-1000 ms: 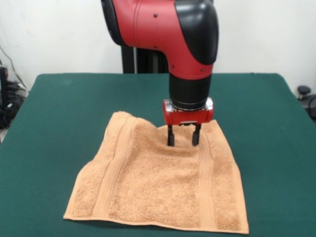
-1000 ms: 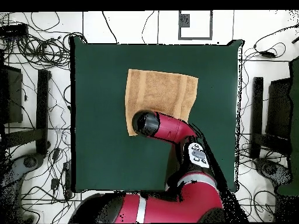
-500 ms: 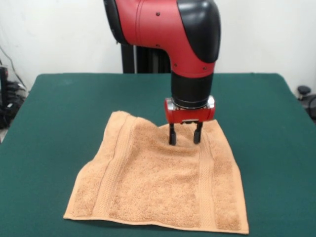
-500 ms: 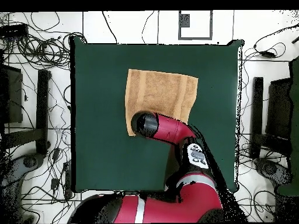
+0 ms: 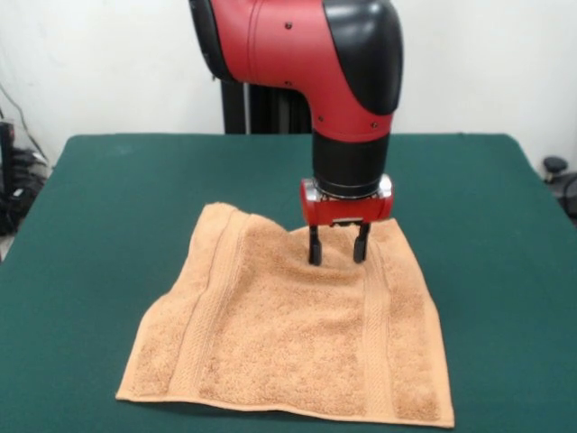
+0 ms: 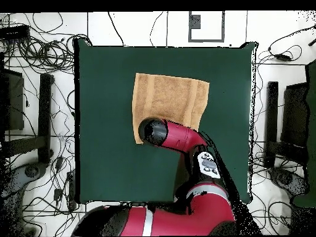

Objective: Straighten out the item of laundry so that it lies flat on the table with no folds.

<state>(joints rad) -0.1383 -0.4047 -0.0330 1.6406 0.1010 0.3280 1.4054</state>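
- We see the orange-tan towel point(image 5: 288, 325) lying spread on the green table point(image 5: 99, 207), roughly in the table's middle, and in the front view nearer the camera's edge than the far one.
- We count two ribbed bands running along opposite sides of the towel.
- Its far edge is not flat: the cloth rises in a rumple there, and the far corner on the picture's left curls up a little.
- The gripper point(image 5: 337, 255) stands upright at that far edge, its two dark fingers point(image 5: 315, 246) spread apart, their tips down in the pile with a ridge of cloth between them.
- From overhead, the arm point(image 6: 176, 137) covers the towel's point(image 6: 170, 97) edge nearest the robot's base, so the gripper is hidden there.
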